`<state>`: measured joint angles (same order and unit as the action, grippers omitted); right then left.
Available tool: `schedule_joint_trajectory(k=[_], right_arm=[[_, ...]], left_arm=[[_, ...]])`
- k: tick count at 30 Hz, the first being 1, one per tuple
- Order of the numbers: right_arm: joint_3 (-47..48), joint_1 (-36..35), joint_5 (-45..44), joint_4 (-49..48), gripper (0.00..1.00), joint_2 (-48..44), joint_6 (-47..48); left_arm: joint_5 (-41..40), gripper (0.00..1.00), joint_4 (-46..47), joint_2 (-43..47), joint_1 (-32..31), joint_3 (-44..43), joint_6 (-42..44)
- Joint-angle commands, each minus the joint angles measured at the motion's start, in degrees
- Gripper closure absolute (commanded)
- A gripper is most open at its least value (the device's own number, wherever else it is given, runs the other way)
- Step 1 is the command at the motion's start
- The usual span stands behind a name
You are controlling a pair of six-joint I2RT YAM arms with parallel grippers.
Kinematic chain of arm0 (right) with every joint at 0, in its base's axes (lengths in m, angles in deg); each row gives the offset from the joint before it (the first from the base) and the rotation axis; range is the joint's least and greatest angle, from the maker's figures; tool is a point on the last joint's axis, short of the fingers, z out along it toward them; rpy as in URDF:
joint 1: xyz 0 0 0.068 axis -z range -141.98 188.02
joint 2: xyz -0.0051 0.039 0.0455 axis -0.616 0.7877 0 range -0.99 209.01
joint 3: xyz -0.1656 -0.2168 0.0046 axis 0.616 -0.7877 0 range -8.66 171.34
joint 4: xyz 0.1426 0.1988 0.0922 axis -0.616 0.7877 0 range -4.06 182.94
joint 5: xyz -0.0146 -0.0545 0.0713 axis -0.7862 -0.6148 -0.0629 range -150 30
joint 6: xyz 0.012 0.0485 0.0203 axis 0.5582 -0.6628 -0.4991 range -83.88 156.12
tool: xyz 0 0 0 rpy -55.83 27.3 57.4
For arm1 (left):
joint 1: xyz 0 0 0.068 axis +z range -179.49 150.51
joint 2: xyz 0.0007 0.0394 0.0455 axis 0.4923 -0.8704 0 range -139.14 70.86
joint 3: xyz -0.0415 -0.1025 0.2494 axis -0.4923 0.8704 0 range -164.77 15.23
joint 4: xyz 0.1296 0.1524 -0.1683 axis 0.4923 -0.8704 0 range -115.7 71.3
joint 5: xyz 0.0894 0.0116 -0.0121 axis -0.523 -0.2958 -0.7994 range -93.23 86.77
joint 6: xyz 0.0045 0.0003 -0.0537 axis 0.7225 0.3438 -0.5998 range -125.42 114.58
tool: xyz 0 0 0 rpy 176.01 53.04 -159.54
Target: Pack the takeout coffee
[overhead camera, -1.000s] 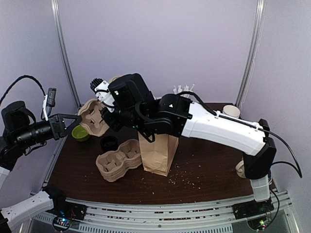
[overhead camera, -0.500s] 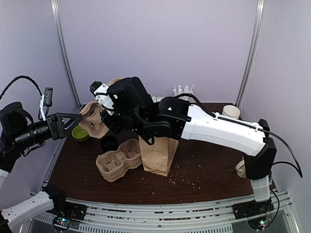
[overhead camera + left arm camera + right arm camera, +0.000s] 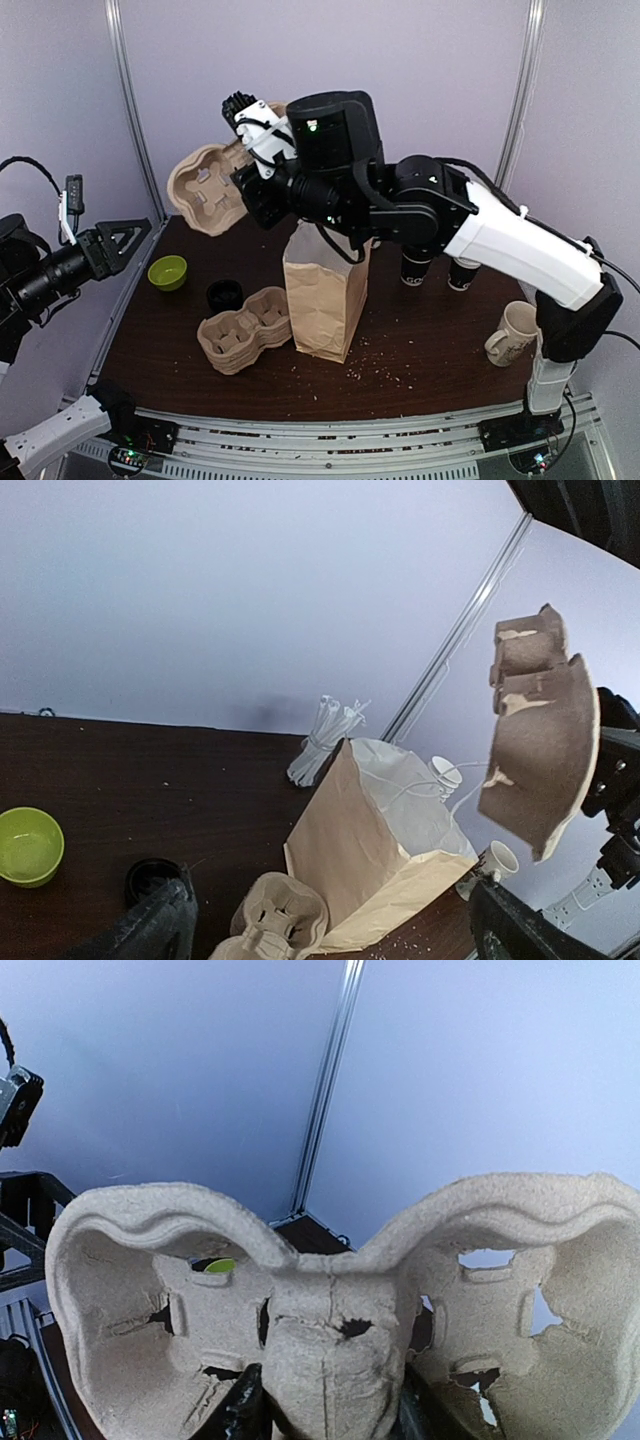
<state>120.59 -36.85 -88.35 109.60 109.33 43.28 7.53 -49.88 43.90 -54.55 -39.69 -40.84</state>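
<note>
The dark brown surface carries everything within reach of both arms. At its middle stands a tall brown paper bag, upright with its mouth open, presumably so a load can go in from above. Above and to the left of the bag, the right hand is clamped on the middle spine of a tan moulded-pulp cup carrier. It holds the carrier high in the air, tipped on edge and clear of the bag. I judge the carrier is meant as a seat for the drink.

A stack of similar pulp carriers lies just beside the bag's left foot, apparently the supply. The takeout coffee, a black paper cup with white print, stands on the surface behind the bag to the right. The right arm hides its top. A second black cup stands beside it, and neither is packed yet. The left hand hangs at the left edge, jaws wide apart and holding nothing, out of the way.
</note>
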Motion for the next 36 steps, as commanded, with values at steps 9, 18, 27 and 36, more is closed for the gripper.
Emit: schedule_joint_trajectory(k=[9, 18, 27, 36], right_arm=[[-16.5, 2.6, -11.5, 6.0, 0.61, -19.4, -3.0], [-26.7, 11.3, -9.1, 10.7, 0.61, -29.7, -8.6], [-25.2, 17.0, -5.4, 14.5, 0.61, -30.3, -7.6], [-21.1, 18.4, -4.1, 15.9, 0.61, -28.1, -6.2]], left_arm=[[8.2, 0.02, 17.4, -16.2, 0.2, 1.6, 5.1], [2.1, 0.02, 15.7, -37.2, -12.8, -13.0, 20.5], [8.7, 0.07, 9.5, -51.6, -13.3, -25.8, 41.9], [7.0, 0.11, 11.3, -55.9, -18.3, -27.2, 53.4]])
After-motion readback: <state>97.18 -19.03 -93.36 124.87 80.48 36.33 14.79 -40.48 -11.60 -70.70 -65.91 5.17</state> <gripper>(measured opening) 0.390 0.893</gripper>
